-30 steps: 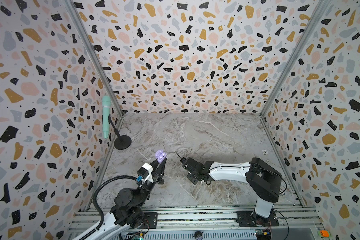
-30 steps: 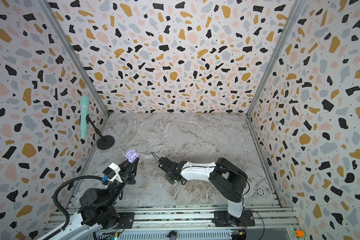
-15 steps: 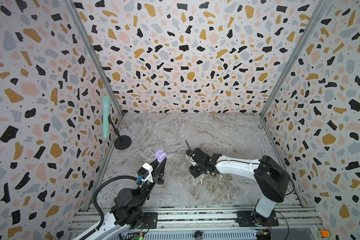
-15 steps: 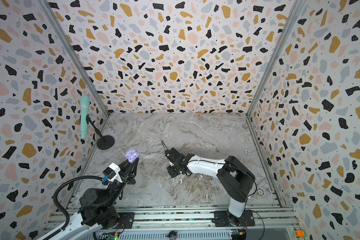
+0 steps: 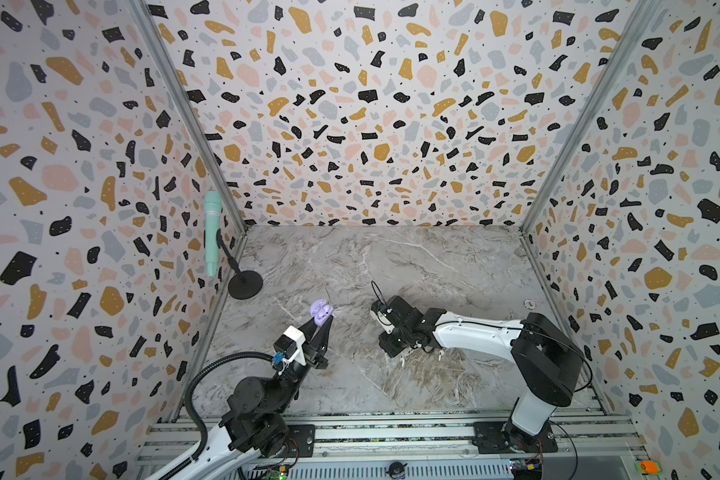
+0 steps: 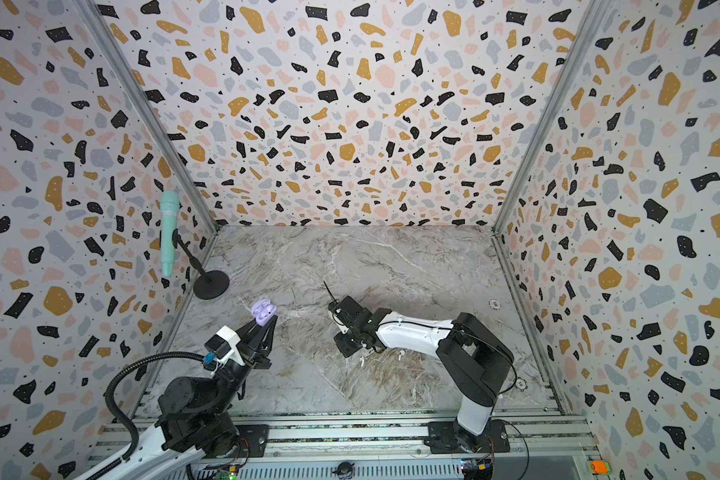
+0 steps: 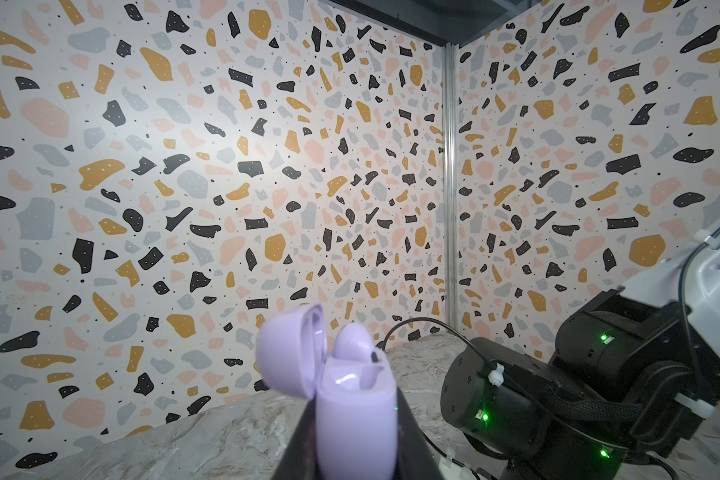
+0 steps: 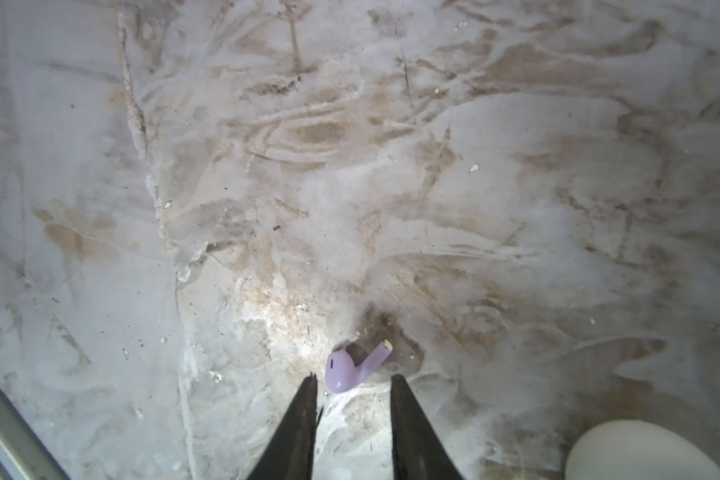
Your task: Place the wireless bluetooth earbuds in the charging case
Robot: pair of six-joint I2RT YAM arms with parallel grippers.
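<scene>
the marble tabletop [image 5: 433,266] is carrying the whole job. the right arm [image 5: 474,332] is reaching low across its middle, and the left arm [image 5: 262,395] is lifting its load clear of the surface near the left wall.

the left gripper [image 5: 321,326] is clamping tight on the lavender charging case [image 7: 350,415], holding it upright with the lid [image 7: 287,353] hanging open to one side. one lavender earbud [image 7: 352,343] is already sitting in its socket, and the socket beside it appears empty. a white case [image 8: 641,453] is lying untouched at the edge of the right wrist view.

the right gripper [image 8: 354,378] is pointing down at the table with its jaws standing a narrow way apart, gripping nothing. the loose lavender earbud [image 8: 344,370] is lying flat on the marble just off the fingertips [image 8: 306,399], in line with the gap, its stem [image 8: 377,353] angling away. a white earbud [image 5: 402,360] and a second white earbud [image 5: 440,354] are resting on the table near the right arm's wrist.

the step in hand is looking like the pick of the second lavender earbud. the next move is calling for a small advance so the bud sits between the pads and a gentle close across its body. after that comes a carry to the open case, stem aimed into the free socket.
</scene>
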